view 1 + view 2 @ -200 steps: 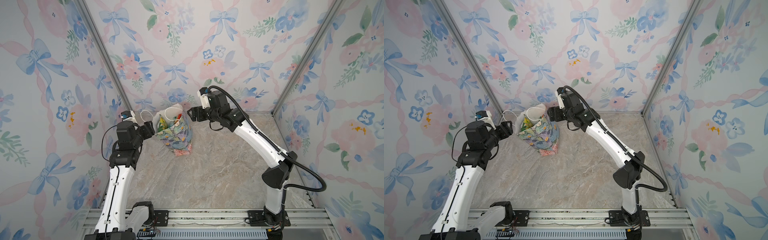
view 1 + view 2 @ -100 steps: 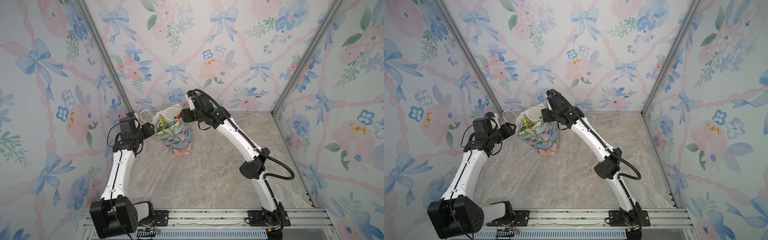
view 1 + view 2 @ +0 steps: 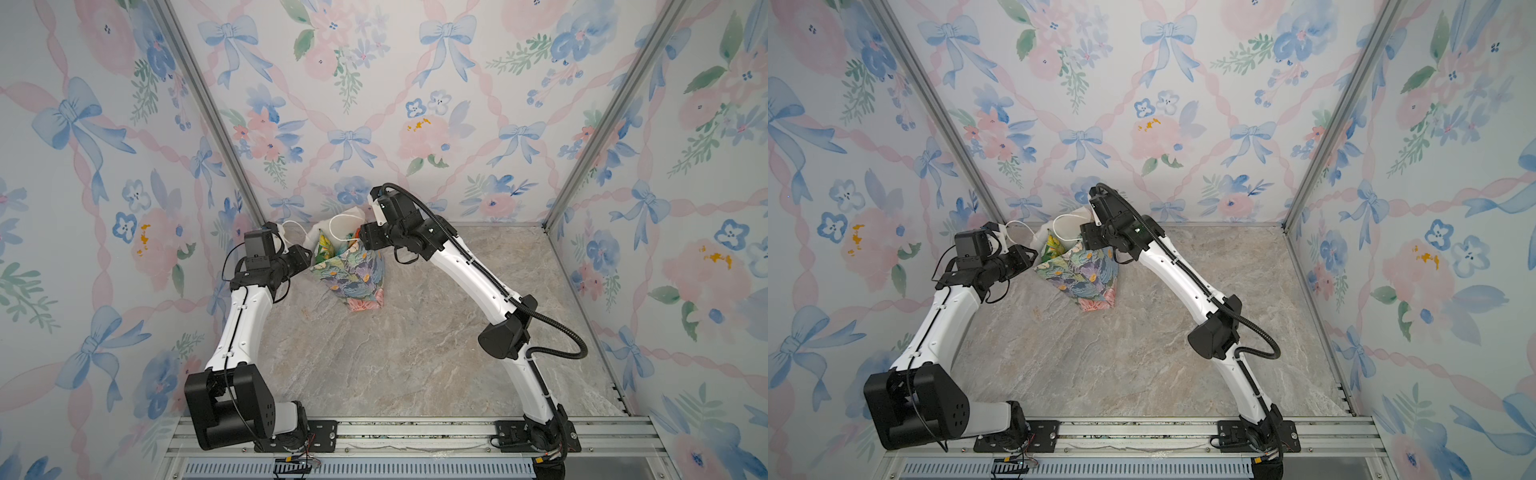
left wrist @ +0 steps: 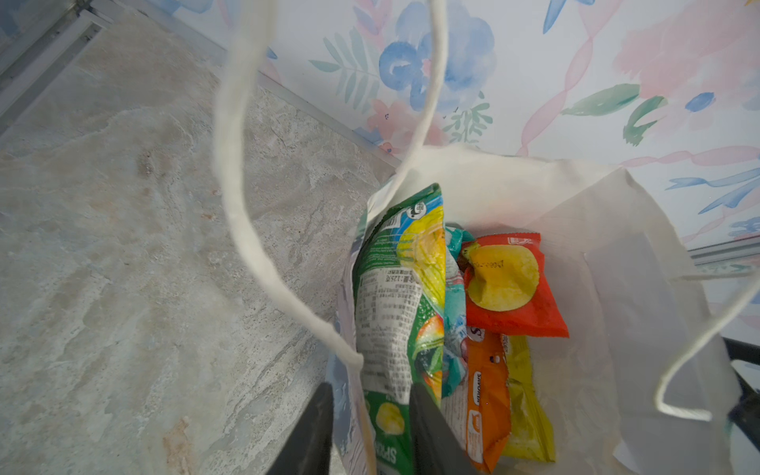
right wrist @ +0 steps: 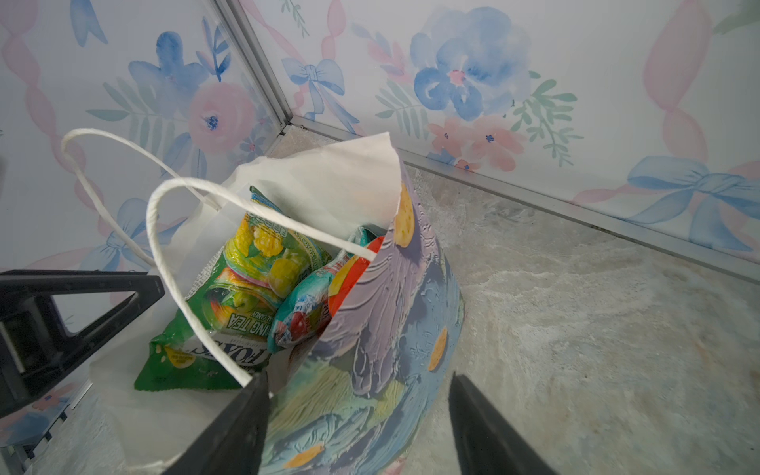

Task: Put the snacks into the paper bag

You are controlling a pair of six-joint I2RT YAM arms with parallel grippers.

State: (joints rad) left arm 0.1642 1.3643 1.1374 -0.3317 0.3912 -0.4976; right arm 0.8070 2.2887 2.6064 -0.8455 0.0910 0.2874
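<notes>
The paper bag (image 3: 357,272) (image 3: 1084,270) stands upright near the back wall, its mouth open. Several snacks sit inside: a green pouch (image 4: 390,296) (image 5: 246,279), a red one (image 4: 506,288), an orange one (image 4: 485,390), a yellow one (image 4: 522,395) and a teal one (image 5: 304,300). My left gripper (image 3: 309,259) (image 3: 1034,253) (image 4: 370,395) pinches the bag's left wall together with the green pouch, one finger outside and one inside. My right gripper (image 3: 361,241) (image 3: 1084,241) (image 5: 357,382) is open, straddling the bag's right wall without squeezing it.
White cord handles (image 4: 238,197) (image 5: 164,255) loop up over the bag's mouth, close to both grippers. Floral walls close in the marble tabletop (image 3: 395,353), and the back wall is just behind the bag. A metal rail (image 3: 395,432) runs along the front.
My left gripper's jaws have narrowed onto the bag's left wall and the green pouch. The right gripper stays at the bag's right rim, a little narrower than a second ago.
</notes>
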